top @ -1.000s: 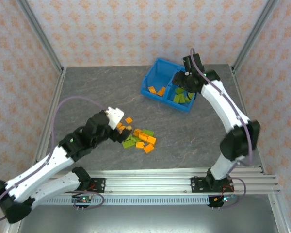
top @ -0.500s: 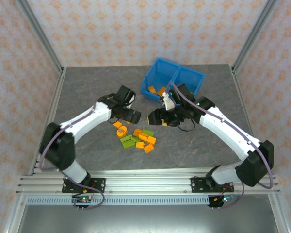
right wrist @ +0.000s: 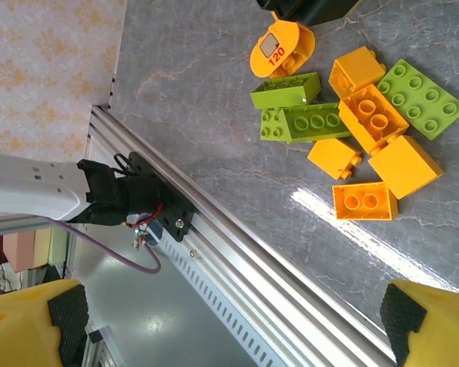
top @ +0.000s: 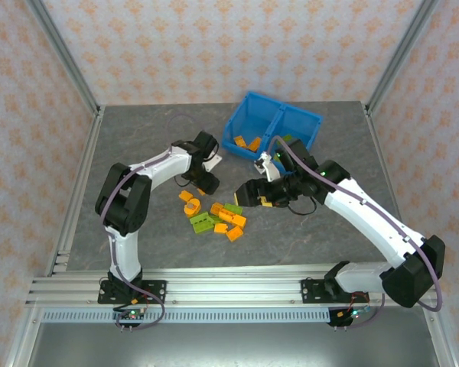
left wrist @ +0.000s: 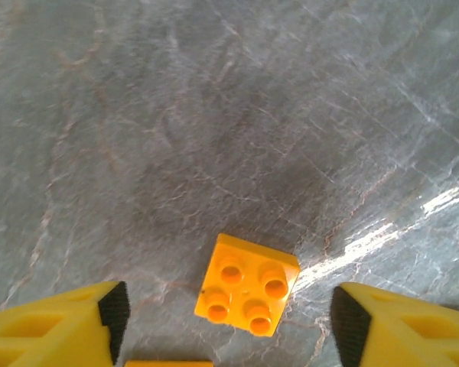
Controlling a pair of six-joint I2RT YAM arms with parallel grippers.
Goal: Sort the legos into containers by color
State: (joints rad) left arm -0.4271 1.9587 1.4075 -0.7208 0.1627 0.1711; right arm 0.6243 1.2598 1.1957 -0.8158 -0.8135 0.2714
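Observation:
An orange two-by-two brick (left wrist: 247,284) lies studs up on the grey table, between the fingertips of my left gripper (left wrist: 228,312), which stands open just above it. In the top view the left gripper (top: 202,185) hovers at the upper left edge of the brick pile (top: 216,218). My right gripper (top: 245,195) hangs open and empty to the right of that pile; its wrist view shows orange bricks (right wrist: 375,115), lime green bricks (right wrist: 306,122) and a rounded orange piece (right wrist: 279,50). The blue bin (top: 298,119) holds orange bricks (top: 245,143) in its left compartment and some green (top: 285,141) in its right.
An aluminium rail (top: 229,284) runs along the table's near edge, with both arm bases on it. The right arm's forearm (top: 359,206) crosses in front of the bin's right side. Metal frame posts (top: 61,57) stand at the back corners.
The right gripper left the bin and came over beside the pile. The left arm came down and settled over the orange brick.

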